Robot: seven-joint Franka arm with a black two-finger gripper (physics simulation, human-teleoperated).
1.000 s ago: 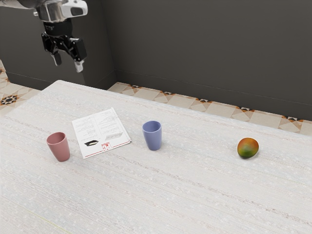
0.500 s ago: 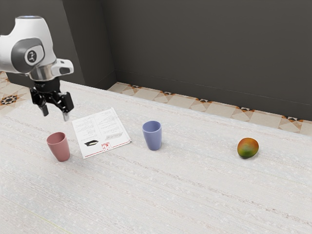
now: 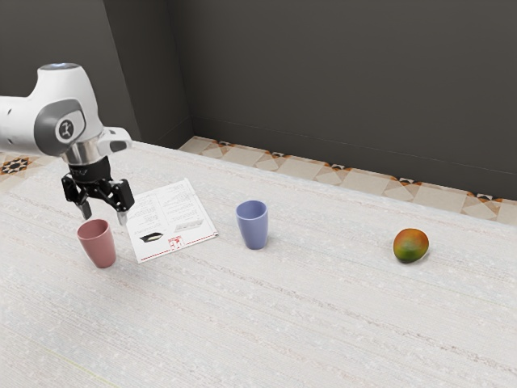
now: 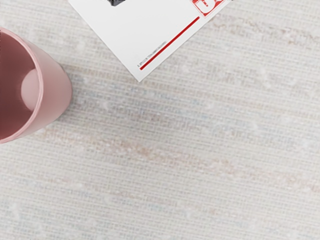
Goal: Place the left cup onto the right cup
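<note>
Pink cup [image 3: 96,242] upright, untouched; pincer [image 3: 103,215] spread, lower vs before, just above rim.

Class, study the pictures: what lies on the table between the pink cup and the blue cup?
A printed paper sheet lies flat between the pink cup and the blue cup, nearer the pink one, as the exterior view shows.

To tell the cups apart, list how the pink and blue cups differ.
Colour: the pink cup is pink, the blue cup blue. The pink cup stands on the exterior view's left of the leaflet, the blue cup on its right. The open gripper hovers over the pink cup, not the blue cup. Both stand upright, handleless.
</note>
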